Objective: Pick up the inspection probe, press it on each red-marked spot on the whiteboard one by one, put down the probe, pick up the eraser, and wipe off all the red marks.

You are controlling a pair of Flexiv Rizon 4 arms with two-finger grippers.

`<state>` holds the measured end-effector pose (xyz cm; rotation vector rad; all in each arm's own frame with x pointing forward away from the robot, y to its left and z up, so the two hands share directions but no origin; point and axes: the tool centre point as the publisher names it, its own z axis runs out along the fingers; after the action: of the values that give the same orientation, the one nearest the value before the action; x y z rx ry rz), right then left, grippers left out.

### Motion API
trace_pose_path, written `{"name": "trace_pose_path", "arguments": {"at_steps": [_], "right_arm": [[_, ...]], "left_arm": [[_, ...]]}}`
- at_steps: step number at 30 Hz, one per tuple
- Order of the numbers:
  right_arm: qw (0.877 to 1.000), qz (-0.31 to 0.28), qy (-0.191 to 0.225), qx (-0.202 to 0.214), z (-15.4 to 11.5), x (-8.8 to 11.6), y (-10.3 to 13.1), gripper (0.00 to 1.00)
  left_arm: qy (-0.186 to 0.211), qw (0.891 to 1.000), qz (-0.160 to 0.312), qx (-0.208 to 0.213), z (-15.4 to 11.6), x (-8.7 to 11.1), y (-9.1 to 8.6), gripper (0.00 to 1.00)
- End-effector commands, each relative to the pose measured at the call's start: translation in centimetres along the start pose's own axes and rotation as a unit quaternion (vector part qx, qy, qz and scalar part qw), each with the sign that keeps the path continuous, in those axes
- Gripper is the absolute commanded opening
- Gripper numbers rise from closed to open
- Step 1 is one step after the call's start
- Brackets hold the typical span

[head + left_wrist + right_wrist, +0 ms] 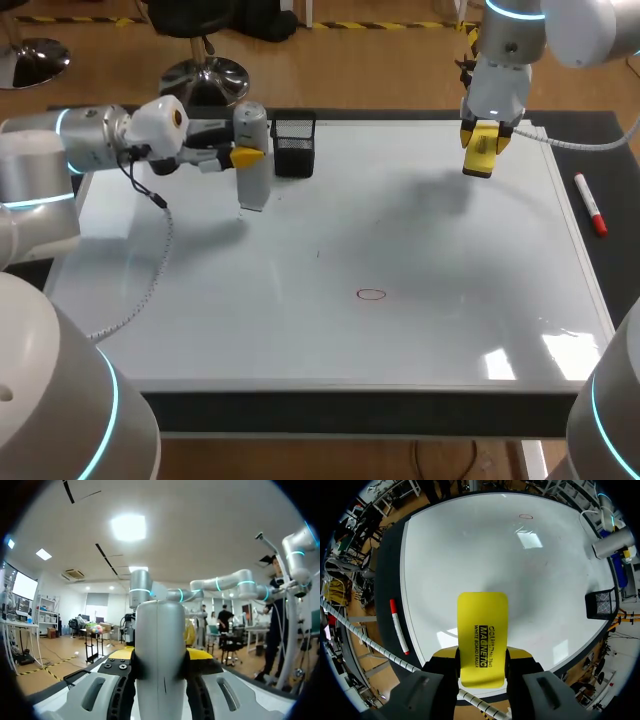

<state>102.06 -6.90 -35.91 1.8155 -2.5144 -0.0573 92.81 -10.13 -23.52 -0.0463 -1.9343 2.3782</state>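
Note:
My left gripper (243,157) is shut on the silver cylindrical inspection probe (252,160), held upright over the whiteboard's back left part. In the left wrist view the probe (160,655) fills the gap between my fingers. My right gripper (482,140) is shut on the yellow eraser (481,152), hanging above the whiteboard's back right area. The right wrist view shows the eraser (482,637) clamped between the fingers, over the board. One red oval mark (371,294) lies on the whiteboard (330,330) right of centre; it also appears far ahead of the eraser as a red mark (525,516).
A black mesh holder (294,145) stands at the board's back, just right of the probe. A red marker pen (590,204) lies on the dark mat beyond the board's right edge. A cable (150,260) trails from my left arm over the board's left part.

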Motion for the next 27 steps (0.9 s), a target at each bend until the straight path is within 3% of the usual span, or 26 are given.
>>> {"name": "trace_pose_path", "arguments": {"at_steps": [1, 27], "right_arm": [[1.0, -0.001, 0.002, 0.001, -0.12, 0.07, -0.04, 0.0], [1.0, -0.001, 0.002, 0.001, -0.12, 0.07, -0.04, 0.0]], "left_arm": [[0.001, 1.0, -0.001, 0.002, -0.03, -0.4, 0.05, 0.0], [-0.009, 1.0, 0.003, 0.01, -0.44, -0.56, 0.2, 0.0]]}}
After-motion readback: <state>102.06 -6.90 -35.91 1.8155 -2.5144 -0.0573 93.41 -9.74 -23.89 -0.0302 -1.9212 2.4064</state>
